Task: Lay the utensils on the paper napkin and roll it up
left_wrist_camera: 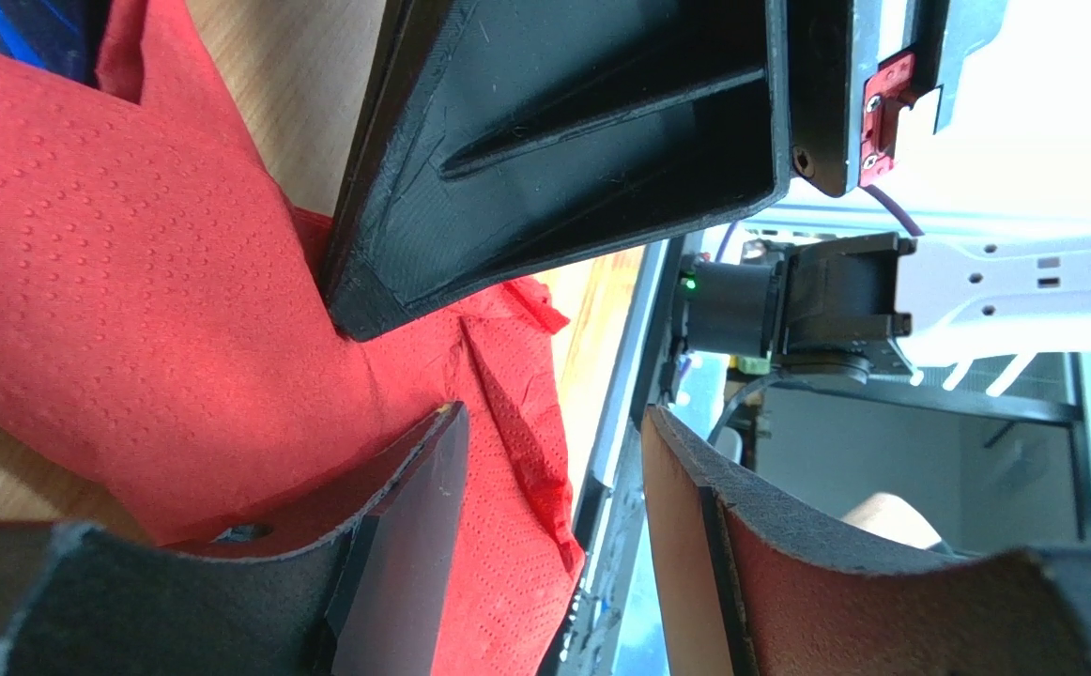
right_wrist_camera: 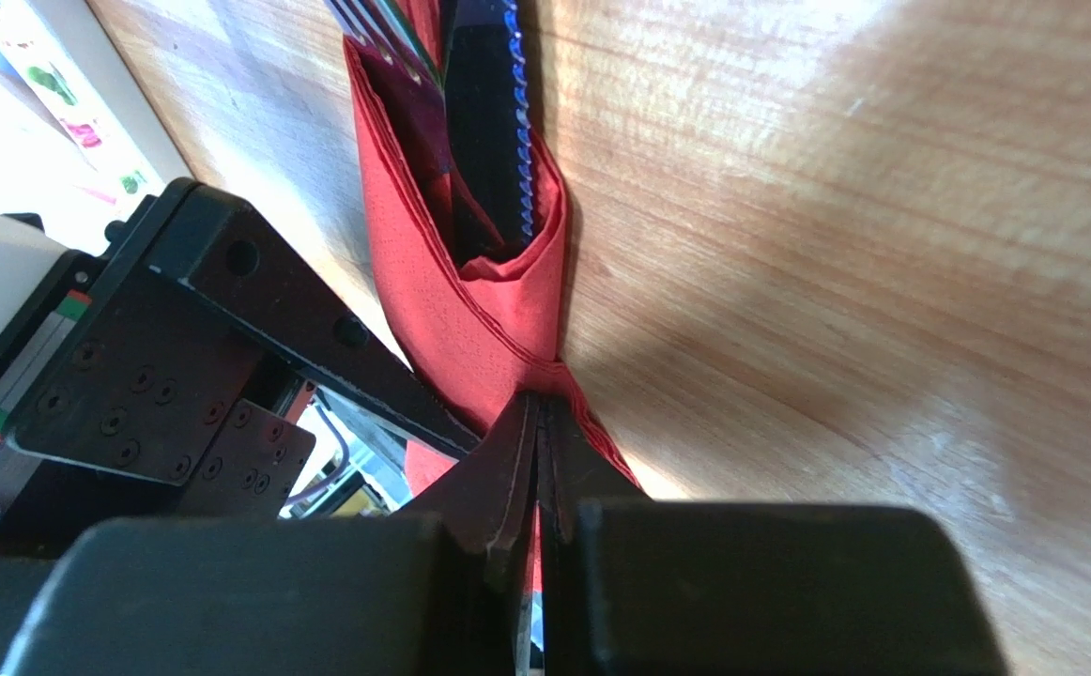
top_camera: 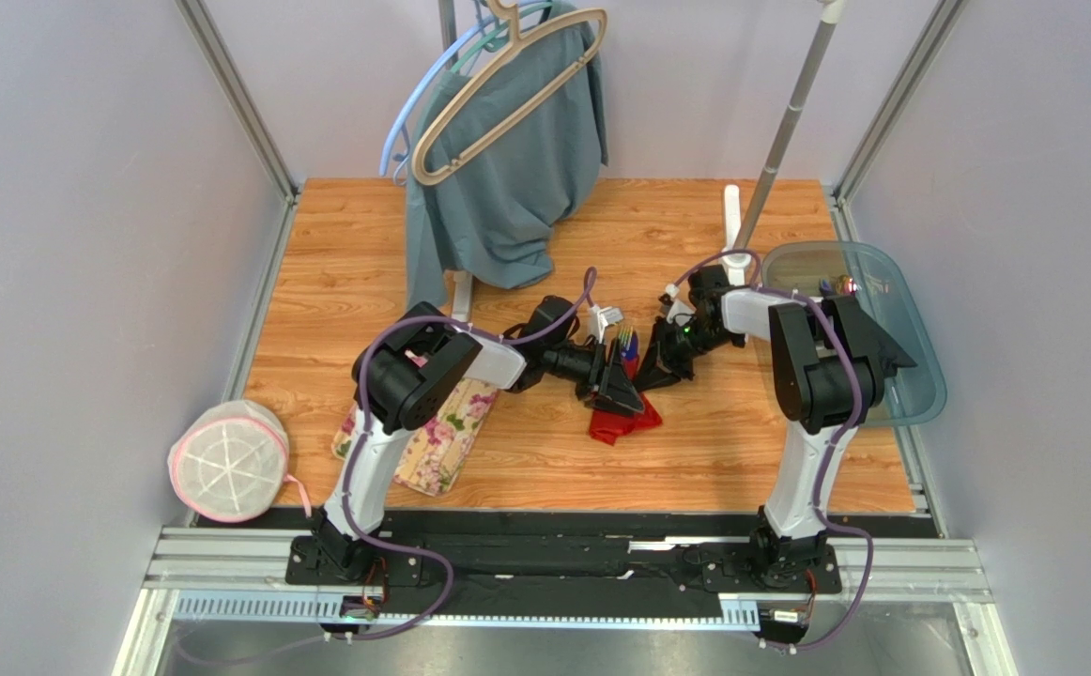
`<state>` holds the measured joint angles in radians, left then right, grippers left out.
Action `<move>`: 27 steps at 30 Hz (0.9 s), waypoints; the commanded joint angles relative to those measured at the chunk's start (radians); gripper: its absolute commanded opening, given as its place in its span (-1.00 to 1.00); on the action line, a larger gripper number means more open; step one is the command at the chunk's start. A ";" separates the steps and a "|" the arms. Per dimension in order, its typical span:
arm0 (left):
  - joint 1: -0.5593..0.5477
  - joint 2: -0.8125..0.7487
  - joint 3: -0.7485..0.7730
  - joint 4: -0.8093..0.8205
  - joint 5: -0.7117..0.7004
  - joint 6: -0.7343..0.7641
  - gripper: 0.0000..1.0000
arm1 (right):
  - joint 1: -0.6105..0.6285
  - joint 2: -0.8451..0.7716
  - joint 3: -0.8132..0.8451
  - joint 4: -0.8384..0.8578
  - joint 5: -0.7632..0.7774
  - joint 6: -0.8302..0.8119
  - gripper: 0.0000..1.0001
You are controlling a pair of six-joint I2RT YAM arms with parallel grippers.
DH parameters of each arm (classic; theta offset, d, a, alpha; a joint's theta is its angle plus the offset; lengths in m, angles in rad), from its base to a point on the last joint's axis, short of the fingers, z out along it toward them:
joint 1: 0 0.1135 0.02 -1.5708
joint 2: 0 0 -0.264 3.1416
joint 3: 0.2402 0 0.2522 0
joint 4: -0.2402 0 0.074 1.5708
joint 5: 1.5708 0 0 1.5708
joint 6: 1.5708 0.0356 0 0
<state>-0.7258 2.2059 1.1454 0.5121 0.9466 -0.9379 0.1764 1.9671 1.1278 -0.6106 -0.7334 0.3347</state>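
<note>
The red paper napkin (top_camera: 625,418) lies crumpled on the wooden table between both arms. In the right wrist view it is folded into a pocket (right_wrist_camera: 431,289) around the utensils (right_wrist_camera: 488,113); a blue serrated knife and a fork's tines show inside. The utensils' tips (top_camera: 628,344) stick out above the napkin in the top view. My right gripper (right_wrist_camera: 544,406) is shut, pinching the napkin's gathered fold at its near end. My left gripper (left_wrist_camera: 551,420) stands open over the napkin (left_wrist_camera: 114,254), one finger (left_wrist_camera: 410,493) resting against the sheet and nothing clasped. A blue utensil (left_wrist_camera: 22,31) shows at the corner.
A cream floral mat (top_camera: 441,423) lies under the left arm. A grey-green garment (top_camera: 509,183) on a beige hanger (top_camera: 502,92) hangs at the back. A clear teal bin (top_camera: 869,331) sits at the right, a round white mesh pouch (top_camera: 230,461) at the left edge, and a grey pole (top_camera: 787,127) leans at the back right.
</note>
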 commanded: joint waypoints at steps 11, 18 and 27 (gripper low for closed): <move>0.005 -0.287 -0.084 -0.247 -0.105 0.212 0.11 | 0.017 0.042 -0.022 0.038 0.204 -0.036 -0.99; 0.005 -0.312 -0.134 -0.254 -0.072 0.171 -0.27 | 0.025 0.044 -0.019 0.040 0.206 -0.036 -0.99; 0.003 -0.154 -0.127 -0.259 -0.057 0.169 -0.59 | 0.026 0.050 -0.010 0.035 0.207 -0.040 -1.00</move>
<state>-0.7223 1.9865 1.0195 0.2573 0.8684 -0.7795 0.1852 1.9671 1.1290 -0.6086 -0.7155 0.3359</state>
